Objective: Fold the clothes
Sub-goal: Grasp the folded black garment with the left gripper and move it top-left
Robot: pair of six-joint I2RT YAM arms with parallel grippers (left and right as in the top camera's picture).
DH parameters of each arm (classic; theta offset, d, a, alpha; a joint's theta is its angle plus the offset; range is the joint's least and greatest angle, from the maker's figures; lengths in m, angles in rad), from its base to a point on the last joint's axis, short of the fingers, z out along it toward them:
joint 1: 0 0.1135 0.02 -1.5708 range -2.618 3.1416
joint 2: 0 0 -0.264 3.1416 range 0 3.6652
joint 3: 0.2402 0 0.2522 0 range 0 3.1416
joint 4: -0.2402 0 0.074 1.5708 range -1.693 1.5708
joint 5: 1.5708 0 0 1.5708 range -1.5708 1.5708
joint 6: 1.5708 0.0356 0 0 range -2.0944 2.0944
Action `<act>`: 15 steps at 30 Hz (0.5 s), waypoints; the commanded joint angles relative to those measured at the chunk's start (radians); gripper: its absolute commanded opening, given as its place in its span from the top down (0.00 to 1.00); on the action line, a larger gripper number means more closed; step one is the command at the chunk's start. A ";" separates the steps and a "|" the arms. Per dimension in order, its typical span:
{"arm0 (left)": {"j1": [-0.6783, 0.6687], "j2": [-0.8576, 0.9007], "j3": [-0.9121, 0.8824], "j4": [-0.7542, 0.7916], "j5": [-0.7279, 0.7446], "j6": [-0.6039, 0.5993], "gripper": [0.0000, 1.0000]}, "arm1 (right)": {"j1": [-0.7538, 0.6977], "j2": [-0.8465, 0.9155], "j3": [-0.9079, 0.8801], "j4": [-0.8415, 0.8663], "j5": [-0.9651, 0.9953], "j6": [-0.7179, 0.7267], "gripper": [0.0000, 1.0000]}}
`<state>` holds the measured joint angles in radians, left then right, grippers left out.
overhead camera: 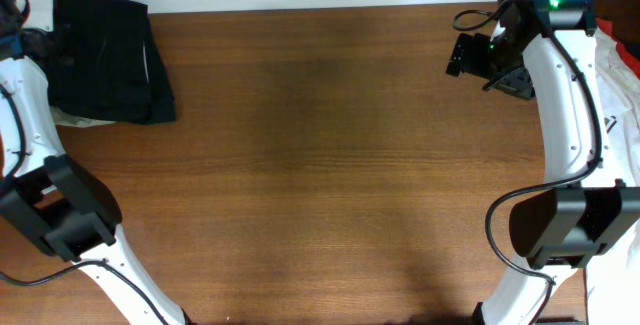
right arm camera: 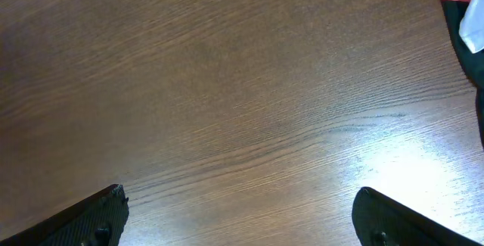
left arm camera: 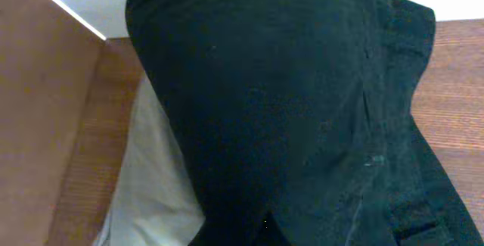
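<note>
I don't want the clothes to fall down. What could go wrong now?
The black garment sits at the corner of the table on a pale cloth, so pulling it might drag both, maybe off the edge. The right fingers are open over bare wood, away from the white clothes beside that arm, so closing there would likely grab nothing.

A black garment [overhead camera: 110, 60] lies folded in the overhead view's upper left, covering a pale cloth [overhead camera: 72, 117] that peeks out below it. Along the right edge lies crumpled white clothing [overhead camera: 620, 95].
</note>
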<state>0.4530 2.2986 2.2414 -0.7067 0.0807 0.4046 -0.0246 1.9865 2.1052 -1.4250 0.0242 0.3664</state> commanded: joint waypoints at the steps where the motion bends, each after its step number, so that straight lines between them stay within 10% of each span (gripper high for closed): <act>1: 0.032 0.010 0.032 0.052 -0.010 0.021 0.99 | -0.002 0.000 0.002 0.000 0.002 0.009 0.01; 12: 0.154 0.127 0.032 0.314 -0.071 0.021 0.88 | -0.002 0.000 0.002 0.000 0.002 0.009 0.01; 13: 0.158 0.127 0.032 0.317 -0.070 0.020 0.69 | -0.002 0.000 0.002 0.000 0.002 0.009 0.01; 14: 0.161 0.127 0.032 0.317 -0.071 0.020 0.14 | -0.002 0.000 0.002 0.000 0.002 0.009 0.01; 15: 0.163 0.127 0.032 0.311 -0.071 0.020 0.01 | -0.002 0.000 0.002 0.000 0.002 0.009 0.01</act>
<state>0.6037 2.4351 2.2459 -0.3943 0.0238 0.4232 -0.0246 1.9865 2.1052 -1.4254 0.0242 0.3668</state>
